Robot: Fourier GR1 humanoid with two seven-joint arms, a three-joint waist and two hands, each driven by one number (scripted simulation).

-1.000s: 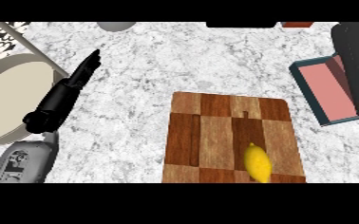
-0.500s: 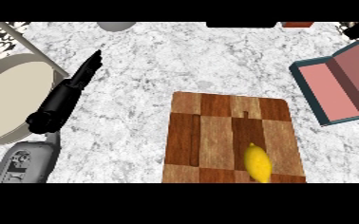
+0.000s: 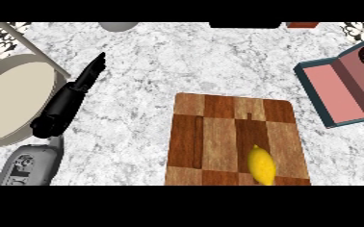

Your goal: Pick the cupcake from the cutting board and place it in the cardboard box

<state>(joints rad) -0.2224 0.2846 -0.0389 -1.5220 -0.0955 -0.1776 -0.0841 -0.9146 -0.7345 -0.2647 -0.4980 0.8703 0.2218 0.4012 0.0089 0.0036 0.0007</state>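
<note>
A wooden cutting board (image 3: 213, 139) lies at the lower middle of the marble counter. On its lower right part sits a yellow lemon (image 3: 261, 164); no cupcake shows on the board. The cardboard box (image 3: 334, 89), pink inside with dark teal edges, lies open at the right edge and is partly cut off. A small dark shape (image 3: 360, 55) sits at the box's far right; I cannot tell what it is. My left hand (image 3: 68, 101) rests at the left with straight fingers pointing up and right, holding nothing. My right hand does not show.
A large round beige plate (image 3: 21, 96) lies at the far left, beside my left hand. Along the top edge are a grey round object (image 3: 117, 26), a dark object (image 3: 245, 24) and a red-brown one (image 3: 302, 25).
A dark shape that covered the box's upper part a second ago has gone out past the right edge, baring the pink inside. My left hand has shifted slightly to the right; the board and the lemon have not moved.
</note>
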